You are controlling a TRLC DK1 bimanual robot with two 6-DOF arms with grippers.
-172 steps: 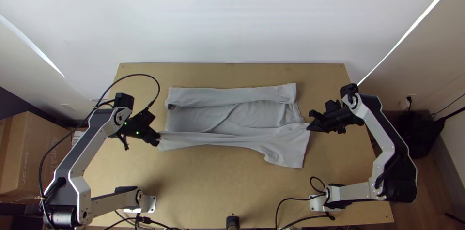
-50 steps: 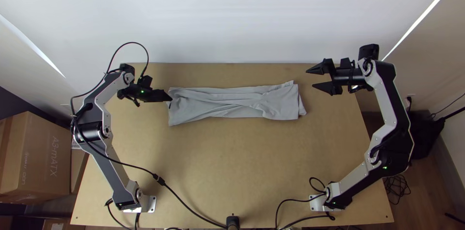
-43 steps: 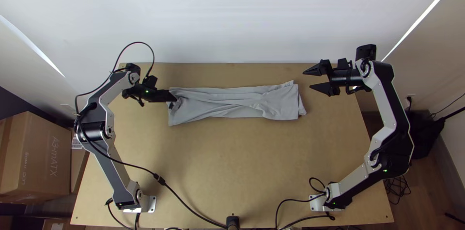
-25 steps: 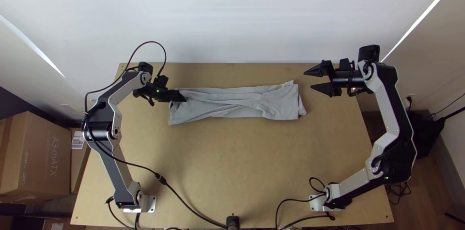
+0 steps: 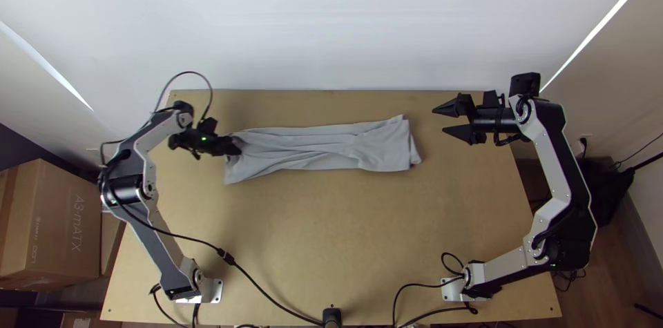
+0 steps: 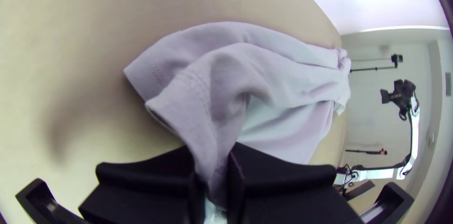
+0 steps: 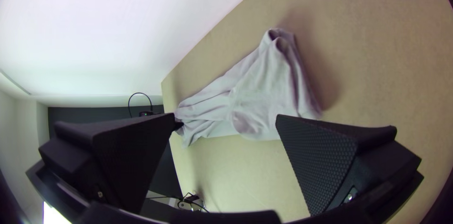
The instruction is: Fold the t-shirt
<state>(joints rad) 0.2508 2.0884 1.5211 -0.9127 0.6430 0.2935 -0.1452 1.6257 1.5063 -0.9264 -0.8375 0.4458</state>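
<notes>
Left claw, pinched t-shirt, partly hidden

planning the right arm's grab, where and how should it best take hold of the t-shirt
Probably the right end of the t-shirt, coming in low from the right: its layered edge lies nearest the open right gripper, while the left gripper pinches the opposite end.

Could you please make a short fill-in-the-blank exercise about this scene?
Bunched into a long strip, the t-shirt lies nearer the table's ____ edge than its near edge.
The gripper that pinches one end of the t-shirt is the ____ one.
The right gripper, beyond the strip's other end, is not shut but ____.

Missing words: far; left; open.
</notes>
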